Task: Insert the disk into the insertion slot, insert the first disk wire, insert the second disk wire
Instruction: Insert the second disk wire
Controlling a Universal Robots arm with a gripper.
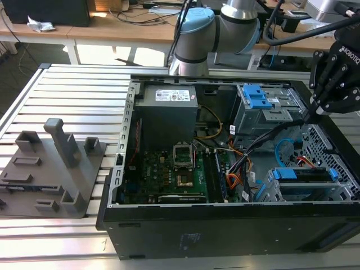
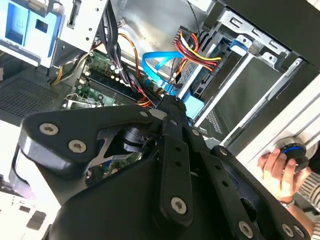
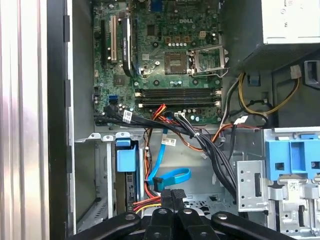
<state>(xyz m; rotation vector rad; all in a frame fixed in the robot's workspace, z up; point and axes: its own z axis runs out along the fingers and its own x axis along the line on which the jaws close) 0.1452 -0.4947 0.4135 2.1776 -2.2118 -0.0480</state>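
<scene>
**Case.** Black desktop computer case (image 1: 225,236), side panel off, lying on the ribbed aluminium bench (image 1: 73,95). The green motherboard (image 3: 165,55) is exposed.

**Disk.** Flat silver-grey hard drive in a bright blue plastic caddy (image 1: 306,173). It sits inside the boxy grey perforated sheet-metal drive cage (image 1: 273,188), at the case corner on the exterior view's right (so the insertion step reads as done).

**Wires.** A flat bright blue data cable (image 3: 172,176) is looped just beside the cage. A bundle of red, yellow and black power wires (image 3: 150,201) runs toward the drive's end. Whether either one is plugged in cannot be told.

**Hand.** Black multi-link robot hand (image 3: 172,194), fingers closed together with nothing visible between them. In the first wrist view its tips are just beside the blue cable's loop, near the drive but apart from it.

**Step in hand (judgement).** The first disk wire. It calls for the fingers to part, a hold on the connector instead of the slack cable, and a square line-up with the drive's port among crowded cabling.

**Sundries.** A grey moulded plastic fixture block (image 1: 53,169) rests on the bench at the exterior view's left, well apart from the case. A person's fingers (image 2: 272,167) rest on a round black-and-blue knob (image 2: 295,152) (second wrist view).
</scene>
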